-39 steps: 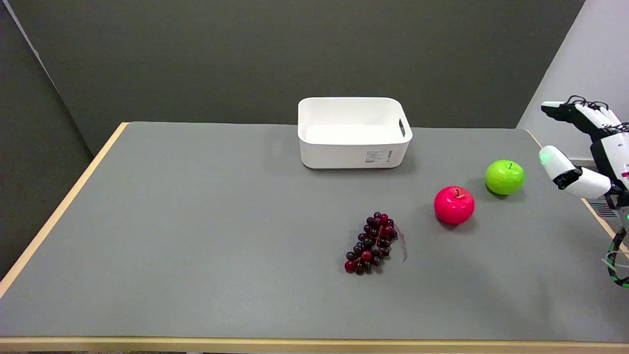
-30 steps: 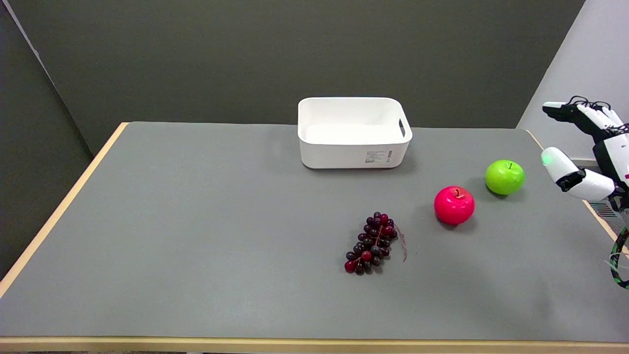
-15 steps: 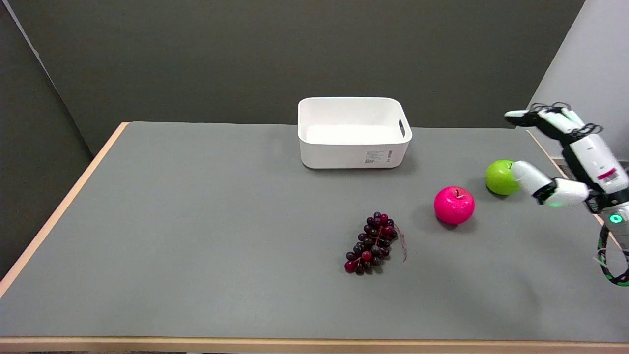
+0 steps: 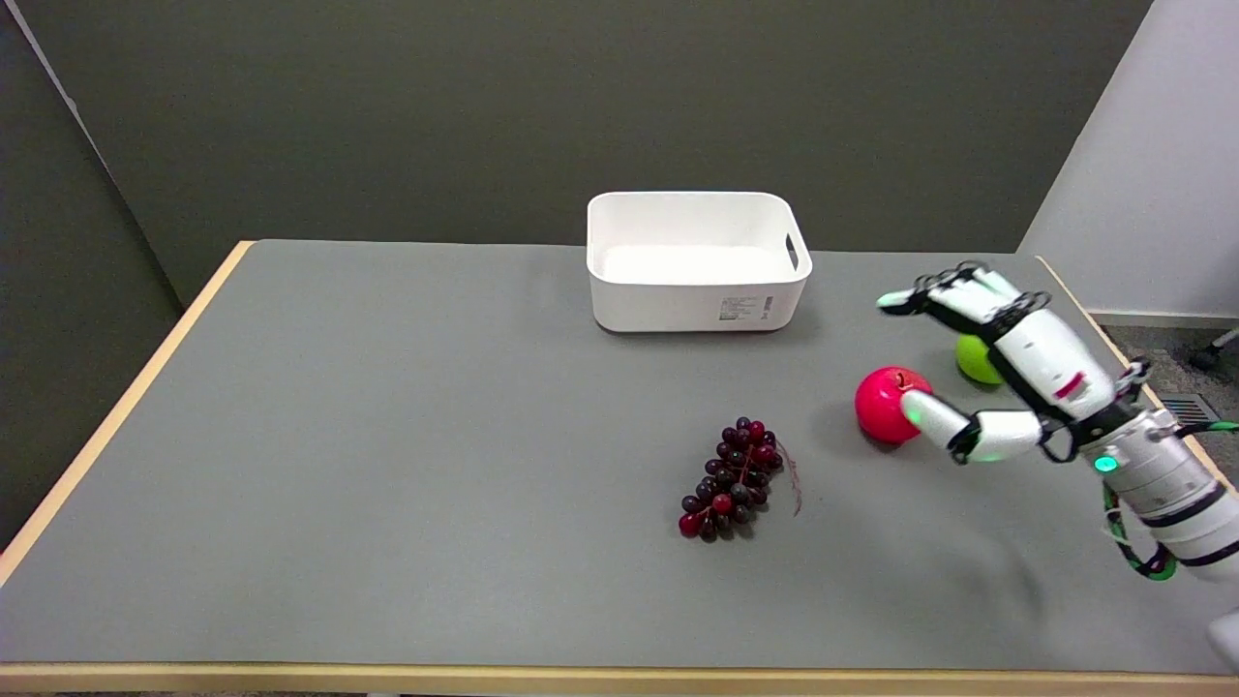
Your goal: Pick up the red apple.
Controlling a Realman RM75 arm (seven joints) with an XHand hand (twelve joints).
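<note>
- On the grey table (image 4: 387, 436), to the right of the purple grapes (image 4: 736, 478) and a little farther back, the red apple (image 4: 883, 405) rests on its base with the stem up.
- Over the right side of that apple hangs the right hand (image 4: 997, 373), its fingers (image 4: 929, 295) stretched out and spread well apart from the thumb (image 4: 934, 418), with nothing in its hold.
- The thumb tip crosses in front of the apple's right edge; whether it touches the fruit cannot be told from this view.
- The long fingers reach above and behind the apple, pointing toward the picture's left, clear of the fruit.
- Behind the apple and to its right lies a green apple (image 4: 971, 360), largely hidden by the hand's white back, only its left part showing.
- Farther back from the red apple and to its left stands a white bin (image 4: 697, 295), rectangular, open at the top, with a label on its near wall and a slot handle in its right end.
- The grapes lie as one bunch, flat on the table, well apart from the bin and near the red apple.
- The right arm (image 4: 1166, 489) comes in from the lower right of the apple, a green light glowing at the wrist.
</note>
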